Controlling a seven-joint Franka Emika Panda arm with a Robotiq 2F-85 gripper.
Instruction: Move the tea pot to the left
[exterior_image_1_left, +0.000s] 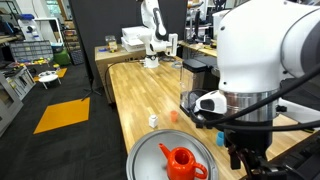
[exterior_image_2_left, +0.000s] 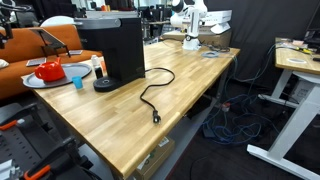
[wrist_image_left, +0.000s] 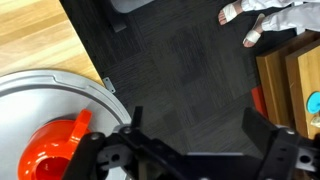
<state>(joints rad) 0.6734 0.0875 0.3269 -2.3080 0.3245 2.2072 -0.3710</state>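
The tea pot (exterior_image_1_left: 180, 161) is small, glossy and red-orange, and sits upright on a round grey plate (exterior_image_1_left: 145, 152) at the near end of the wooden table. It also shows beside the black coffee machine, tea pot (exterior_image_2_left: 50, 69) on plate (exterior_image_2_left: 30, 83). In the wrist view the tea pot (wrist_image_left: 55, 152) lies at the lower left on the plate (wrist_image_left: 50, 92). My gripper (wrist_image_left: 196, 125) is open and empty, hanging over dark carpet to the right of the pot and apart from it. In an exterior view the gripper (exterior_image_1_left: 245, 158) hangs under the white arm, right of the plate.
A black coffee machine (exterior_image_2_left: 110, 48) stands mid-table with its black cable (exterior_image_2_left: 150, 95) trailing across the wood. A blue cup (exterior_image_2_left: 77, 80) stands by the plate. A tiny orange cup (exterior_image_1_left: 172, 115) and a small white item (exterior_image_1_left: 153, 121) sit behind the plate. Another wooden desk edge (wrist_image_left: 290, 90) lies to the right.
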